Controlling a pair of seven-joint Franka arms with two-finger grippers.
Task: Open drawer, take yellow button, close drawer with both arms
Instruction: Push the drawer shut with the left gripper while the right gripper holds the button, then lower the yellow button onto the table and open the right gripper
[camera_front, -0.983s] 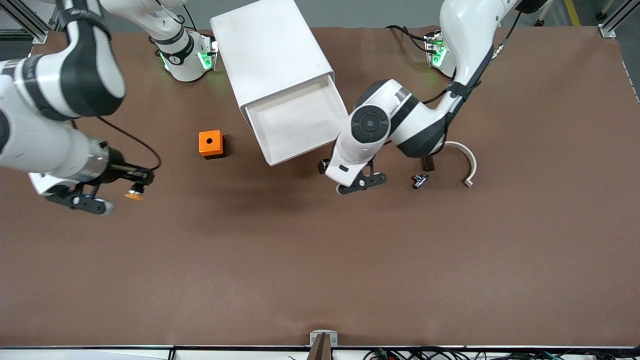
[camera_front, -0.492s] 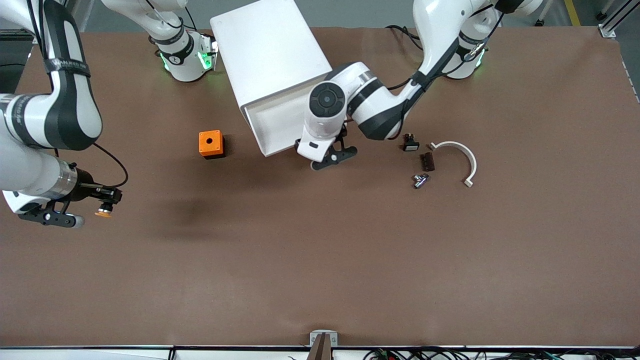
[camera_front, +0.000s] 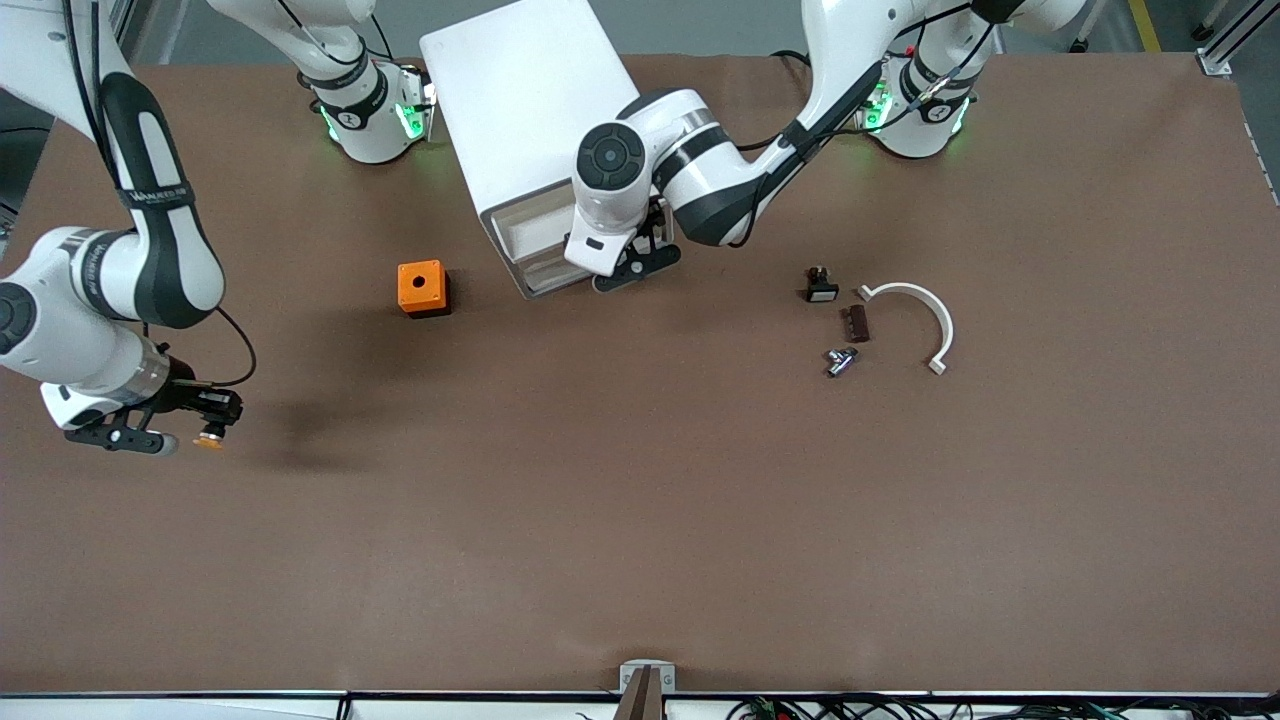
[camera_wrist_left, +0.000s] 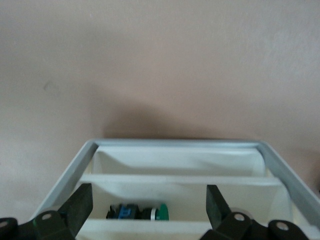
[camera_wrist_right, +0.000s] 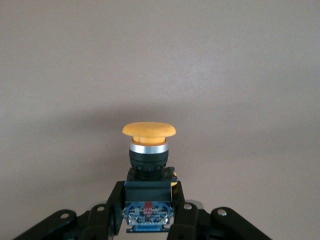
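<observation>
brown tabletop under everything, matte and plain. tall white cabinet standing near the robots' bases, between the two of them, with the drawer poking out only a short way at its front, toward the front camera.

left pincer low over the drawer's front edge, fingers spread wide apart and holding nothing; seen from the left wrist, both fingers flanking the open tray, white dividers across it, and a small blue-and-green part lying in one compartment between them. contact with the drawer front: cannot tell.

right pincer over bare tabletop at the right arm's end, fingers clamped on the black body of the button; in the right wrist view the button held firmly, round orange-yellow cap pointing away from the wrist, silver collar beneath the cap. well above the tabletop, not touching it.

orange cube with a hole in its top sitting beside the cabinet, toward the right arm's end. toward the left arm's end, a loose cluster: small black part with a white face, dark brown block just beside it, small metal piece nearer the front camera, and a curved white arc next to those.
</observation>
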